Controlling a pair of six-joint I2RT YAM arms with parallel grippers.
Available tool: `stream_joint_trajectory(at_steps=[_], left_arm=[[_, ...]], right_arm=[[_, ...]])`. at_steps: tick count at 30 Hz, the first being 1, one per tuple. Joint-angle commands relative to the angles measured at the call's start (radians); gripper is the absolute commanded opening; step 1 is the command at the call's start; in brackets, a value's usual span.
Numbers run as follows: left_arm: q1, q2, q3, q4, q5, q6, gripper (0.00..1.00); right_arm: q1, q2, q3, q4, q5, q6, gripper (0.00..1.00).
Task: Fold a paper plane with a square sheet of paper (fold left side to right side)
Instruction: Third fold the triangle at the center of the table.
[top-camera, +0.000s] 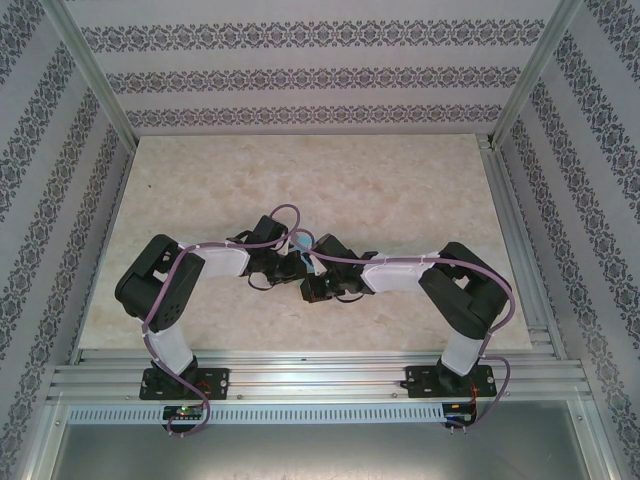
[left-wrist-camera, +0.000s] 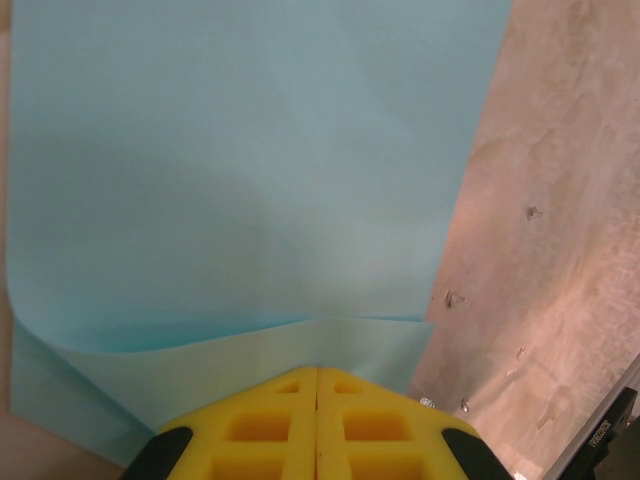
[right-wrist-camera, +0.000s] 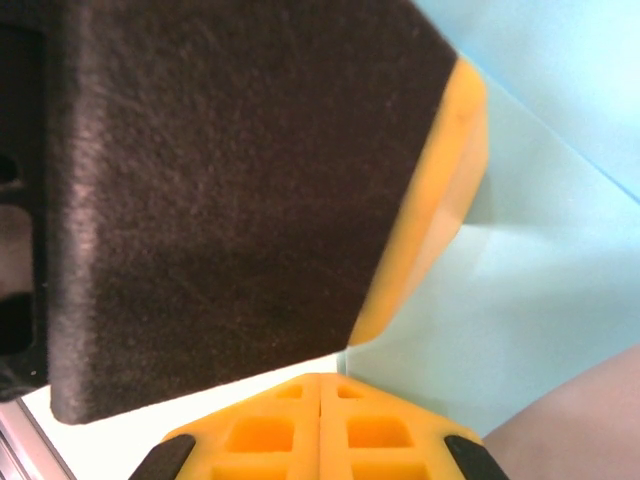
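Config: 2 arms, 2 claws, 1 sheet, 1 tabletop. The square sheet of paper (left-wrist-camera: 250, 170) lies at the ctr of the tabletop (left-wrist-camera: 560, 200), under both wrists where the arms meet in the top view. Left claw (left-wrist-camera: 317, 372): jaws together, tips at the sheet's near edge. Here 2 layers show, an upper flap curling over a lower one that runs out to the left. Whether paper is nipped in the seam cannot be told. Right claw (right-wrist-camera: 320, 378): jaws together, tips on or just above the turquoise surface, close beside the left claw's black-faced finger (right-wrist-camera: 220, 200), which crosses its view. Probable reason for placement: 1 claw handles the flap while the other, w/ jaws together, acts as a blunt presser to pin or crease the paper. This needs both tips on the same small area, so the arms converge. Status: the fold looks to be in progress; no sharp crease is visible, and no dart shape yet. Caution: thin paper slides on a smooth tabletop, so keep 1 claw pinning.
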Motion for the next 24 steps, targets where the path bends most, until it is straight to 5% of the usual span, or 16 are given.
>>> stream_joint_trajectory(at_steps=[1, 24], left_arm=[[-0.027, 0.041, -0.029, -0.085, -0.069, 0.026, 0.05], [-0.002, -0.005, 0.053, -0.192, -0.086, 0.097, 0.11]], right_arm=[[0.001, 0.015, -0.004, 0.005, 0.004, -0.006, 0.06], [-0.007, 0.017, -0.11, -0.007, -0.003, -0.023, 0.03]])
